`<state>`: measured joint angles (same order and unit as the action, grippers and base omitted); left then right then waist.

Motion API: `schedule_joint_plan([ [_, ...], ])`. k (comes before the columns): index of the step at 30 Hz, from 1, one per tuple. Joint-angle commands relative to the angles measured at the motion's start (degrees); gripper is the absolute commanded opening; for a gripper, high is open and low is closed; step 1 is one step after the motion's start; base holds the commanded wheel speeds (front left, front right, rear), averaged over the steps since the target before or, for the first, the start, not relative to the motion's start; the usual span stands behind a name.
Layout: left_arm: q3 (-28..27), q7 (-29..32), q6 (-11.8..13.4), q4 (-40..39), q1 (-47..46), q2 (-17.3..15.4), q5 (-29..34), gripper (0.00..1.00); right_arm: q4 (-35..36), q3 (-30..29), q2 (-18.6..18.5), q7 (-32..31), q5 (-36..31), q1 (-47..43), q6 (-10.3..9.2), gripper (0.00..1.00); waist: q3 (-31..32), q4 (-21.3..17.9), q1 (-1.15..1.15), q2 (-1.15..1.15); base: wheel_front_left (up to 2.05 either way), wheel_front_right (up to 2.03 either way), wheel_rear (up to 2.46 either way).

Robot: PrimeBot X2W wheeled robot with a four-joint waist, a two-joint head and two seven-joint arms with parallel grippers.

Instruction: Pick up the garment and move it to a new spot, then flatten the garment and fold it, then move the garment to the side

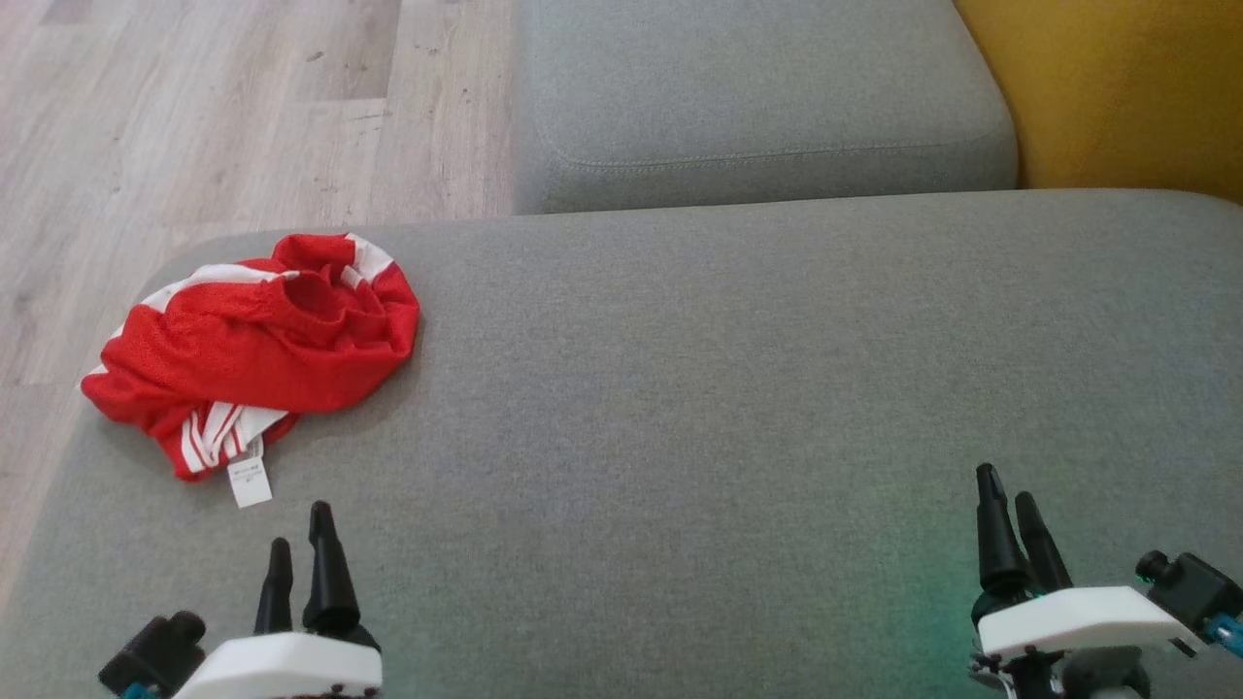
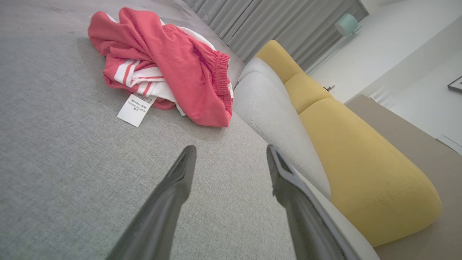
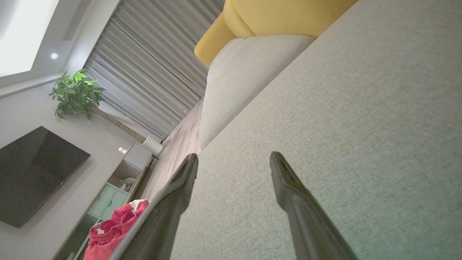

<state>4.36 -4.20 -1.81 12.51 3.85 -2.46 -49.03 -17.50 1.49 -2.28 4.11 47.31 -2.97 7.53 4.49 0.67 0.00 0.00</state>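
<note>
A crumpled red garment [image 1: 254, 348] with white stripes and a white label lies near the left end of the grey cushion [image 1: 680, 388]. The left wrist view has the garment [image 2: 169, 61] ahead of the fingers, and it peeks in as a red heap [image 3: 115, 227] at the right wrist view's bottom left. My left gripper [image 1: 299, 529] hovers just below the garment, open, nothing between its fingers [image 2: 180, 173]. Far across the cushion at the lower right, my right gripper [image 1: 1007, 485] is open and empty too, its fingers [image 3: 288, 180] over bare fabric.
A second grey cushion [image 1: 757, 97] lies beyond the seat, with a yellow cushion [image 1: 1126, 87] at the top right. Wooden floor [image 1: 194, 116] borders the cushion's left edge, close to the garment. A TV [image 3: 32, 173], cabinet and plant stand farther off.
</note>
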Motion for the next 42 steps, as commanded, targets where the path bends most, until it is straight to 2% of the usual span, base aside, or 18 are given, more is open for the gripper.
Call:
schedule_joint_plan([
  [1,-0.1,-0.6,0.3,-2.4,-1.9,-0.3,1.8,1.0,2.3,1.0,-0.4,0.7,-1.8,2.2,-0.02,1.0,0.0,0.0,0.0,0.0,0.0,0.0,0.0],
  [15,1.7,-2.8,1.8,-3.9,-1.4,-0.3,11.1,1.0,3.5,2.5,-0.4,2.9,-12.1,1.6,-0.03,1.0,0.5,0.6,0.0,0.0,0.0,0.0,0.0],
  [32,3.7,-5.9,4.9,-4.6,-0.7,-0.4,24.4,1.0,4.5,5.3,-0.5,6.0,-25.7,0.9,-0.03,1.0,1.6,0.9,0.0,0.0,0.0,0.0,0.0],
  [42,4.3,-7.6,5.3,-5.5,-0.1,-0.4,31.2,1.0,5.0,4.9,-0.5,7.7,-32.7,0.3,-0.04,1.0,2.3,1.3,0.0,0.0,0.0,0.0,0.0],
])
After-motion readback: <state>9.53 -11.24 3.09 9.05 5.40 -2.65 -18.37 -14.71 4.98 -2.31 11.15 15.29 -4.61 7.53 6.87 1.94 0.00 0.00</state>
